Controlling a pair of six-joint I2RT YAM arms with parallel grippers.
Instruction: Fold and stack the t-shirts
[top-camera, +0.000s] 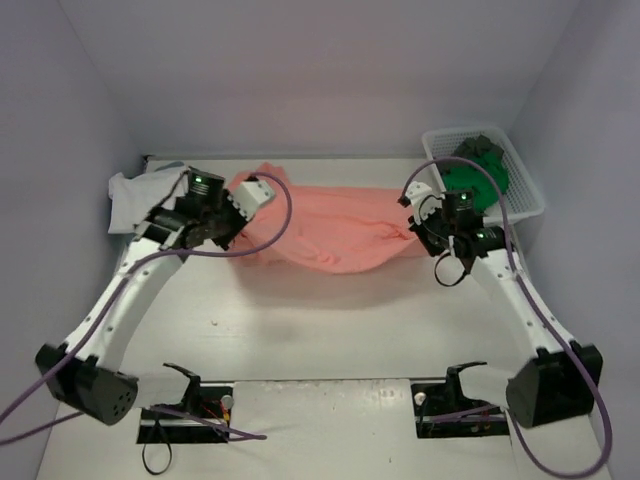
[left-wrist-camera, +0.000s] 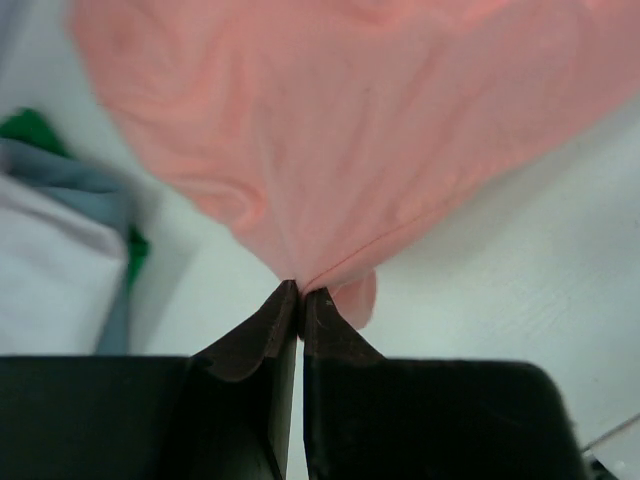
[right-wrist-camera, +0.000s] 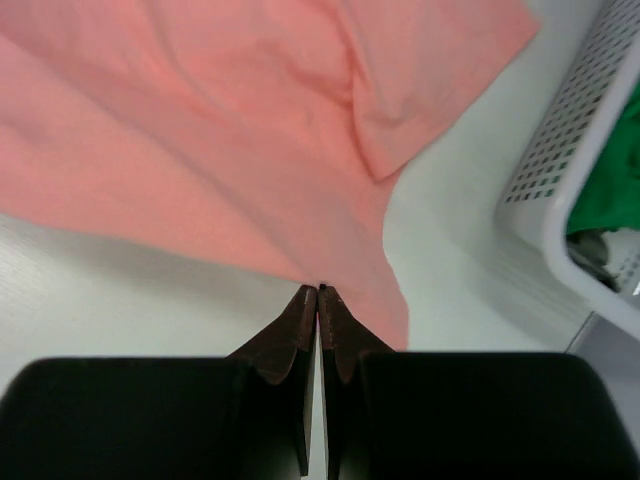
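A salmon pink t-shirt (top-camera: 330, 225) hangs slack between my two grippers toward the back of the table. My left gripper (left-wrist-camera: 300, 293) is shut on its left edge, the cloth (left-wrist-camera: 340, 130) fanning away from the tips. My right gripper (right-wrist-camera: 319, 290) is shut on its right edge, the pink cloth (right-wrist-camera: 220, 130) spreading out ahead. In the top view the left gripper (top-camera: 238, 228) and the right gripper (top-camera: 418, 228) stand at the shirt's two ends. More t-shirts (top-camera: 140, 195), pale blue and white, lie heaped at the far left. Green and dark ones (top-camera: 478, 168) fill the basket.
A white mesh basket (top-camera: 525, 190) stands at the far right against the wall. The heap (left-wrist-camera: 60, 250) of white, grey and green cloth lies close to my left gripper. Purple cables loop from both arms. Walls close in on three sides.
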